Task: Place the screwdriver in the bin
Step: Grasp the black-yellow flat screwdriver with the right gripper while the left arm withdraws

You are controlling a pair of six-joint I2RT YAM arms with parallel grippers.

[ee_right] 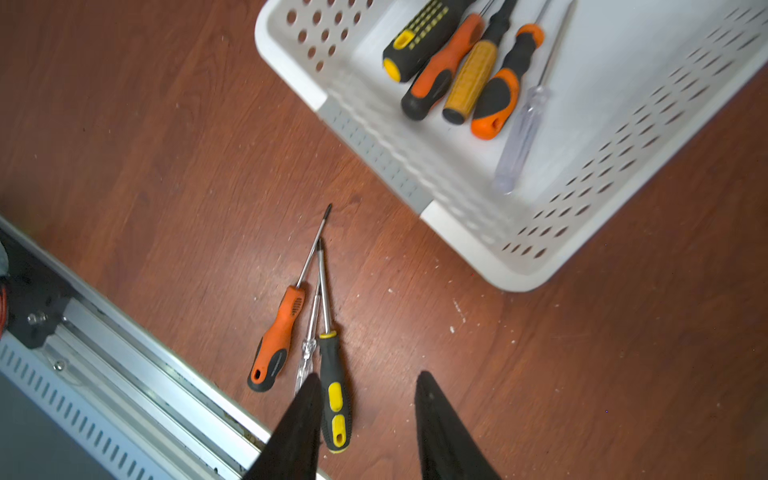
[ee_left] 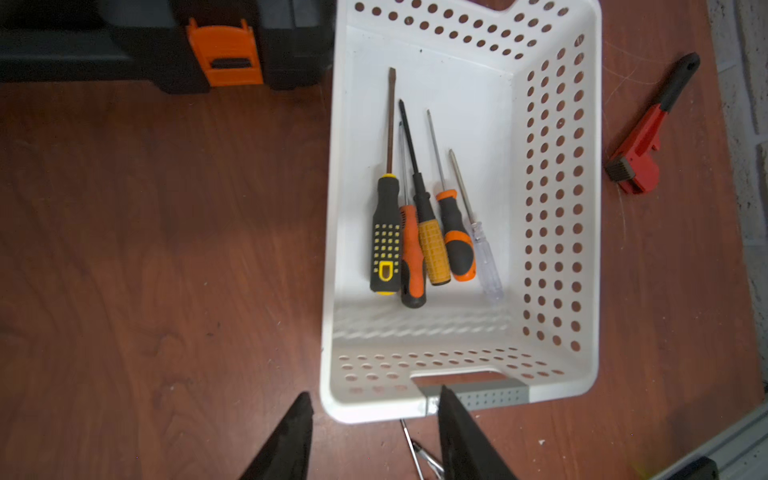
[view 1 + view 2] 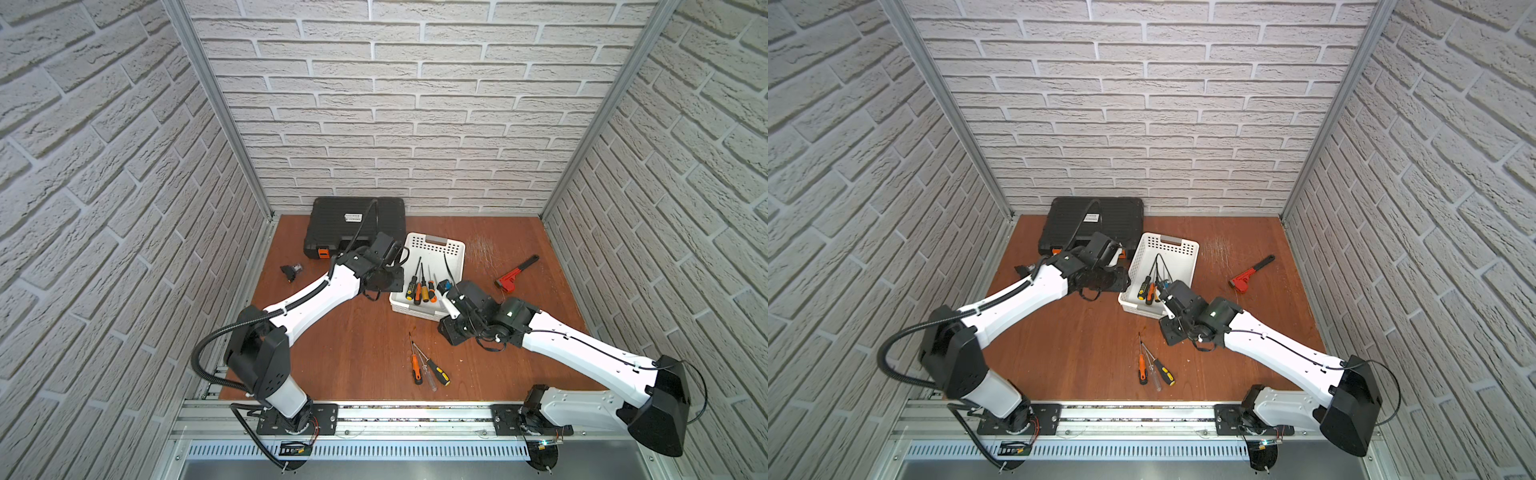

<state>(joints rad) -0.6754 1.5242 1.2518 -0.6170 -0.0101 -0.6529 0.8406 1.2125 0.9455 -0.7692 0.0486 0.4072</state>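
The white holed bin stands mid-table with several screwdrivers lying inside it. Three more lie together on the wood in front of it: an orange-black screwdriver, a clear-handled one and a black-yellow one. My left gripper hovers open beside the bin's left front corner, holding nothing. My right gripper is open and empty above the table, by the bin's front right corner.
A black tool case with orange latches sits at the back left, close to the bin. A red pipe wrench lies to the right. A small black part rests at the left. An aluminium rail borders the front edge.
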